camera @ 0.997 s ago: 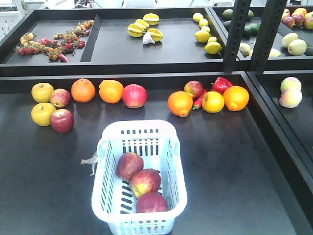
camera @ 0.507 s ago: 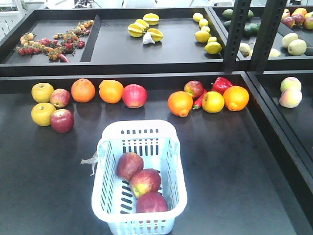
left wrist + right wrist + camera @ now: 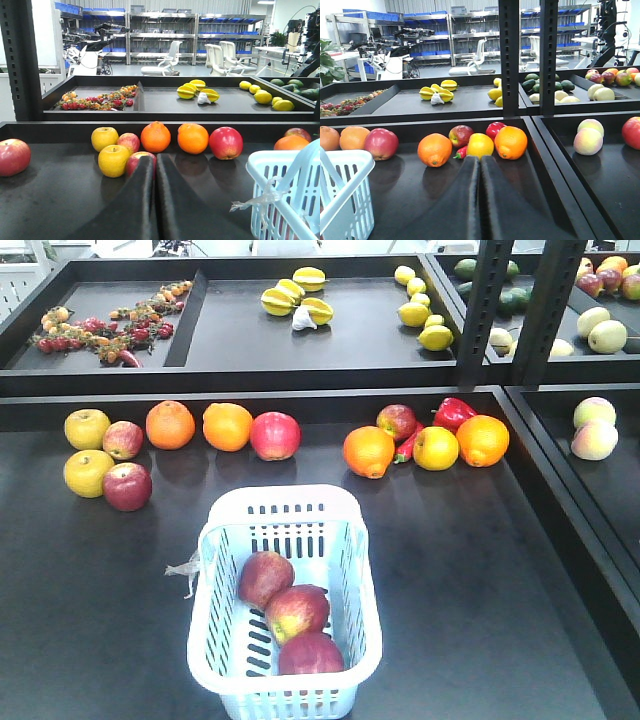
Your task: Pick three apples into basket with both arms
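Observation:
Three dark red apples lie in a diagonal row inside the pale blue basket (image 3: 212, 570): one at the back left (image 3: 265, 578), one in the middle (image 3: 297, 612), one at the front (image 3: 311, 655). The basket stands at the near centre of the black table; its corner shows in the left wrist view (image 3: 280, 170) and in the right wrist view (image 3: 345, 175). My left gripper (image 3: 154, 162) is shut with nothing in it, low over the table left of the basket. My right gripper (image 3: 480, 162) is shut and empty, right of the basket. Neither arm shows in the front view.
Along the table's back: yellow apples (image 3: 87, 428), a red apple (image 3: 127, 486), two oranges (image 3: 170, 424), another red apple (image 3: 275, 435), then an orange (image 3: 368, 451), a red pepper (image 3: 453, 412) and more fruit. A raised shelf (image 3: 300, 375) and black posts (image 3: 485, 310) stand behind.

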`<state>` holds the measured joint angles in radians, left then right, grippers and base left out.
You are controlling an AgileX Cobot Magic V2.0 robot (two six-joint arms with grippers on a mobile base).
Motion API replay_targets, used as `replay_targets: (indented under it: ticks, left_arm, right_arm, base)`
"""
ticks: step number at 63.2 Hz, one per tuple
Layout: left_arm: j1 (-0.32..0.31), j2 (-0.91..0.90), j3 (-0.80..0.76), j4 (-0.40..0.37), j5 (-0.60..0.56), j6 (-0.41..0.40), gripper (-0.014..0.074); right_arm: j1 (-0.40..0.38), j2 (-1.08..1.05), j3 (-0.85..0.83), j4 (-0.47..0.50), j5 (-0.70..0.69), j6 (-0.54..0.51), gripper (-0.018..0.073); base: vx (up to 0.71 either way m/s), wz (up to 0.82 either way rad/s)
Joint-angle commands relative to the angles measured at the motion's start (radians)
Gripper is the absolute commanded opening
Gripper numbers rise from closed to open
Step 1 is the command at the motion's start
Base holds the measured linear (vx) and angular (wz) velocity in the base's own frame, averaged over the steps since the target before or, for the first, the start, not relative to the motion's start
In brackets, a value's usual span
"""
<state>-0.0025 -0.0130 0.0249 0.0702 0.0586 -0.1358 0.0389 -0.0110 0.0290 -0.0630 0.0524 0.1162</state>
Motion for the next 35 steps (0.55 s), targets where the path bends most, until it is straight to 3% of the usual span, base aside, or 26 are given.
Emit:
replay_targets:
  ticks: [1, 35]
  left_arm:
    - [0.002, -0.015, 0.022, -0.01, -0.076, -0.009, -0.0006]
    - [0.002, -0.015, 0.022, -0.01, -0.076, -0.009, -0.0006]
  right_arm:
    - [-0.008, -0.011, 0.015, -0.009, -0.081, 0.002, -0.0009]
    - [-0.008, -0.011, 0.015, -0.009, -0.081, 0.002, -0.0009]
  base:
    - [0.0, 0.0]
    - [0.0, 0.0]
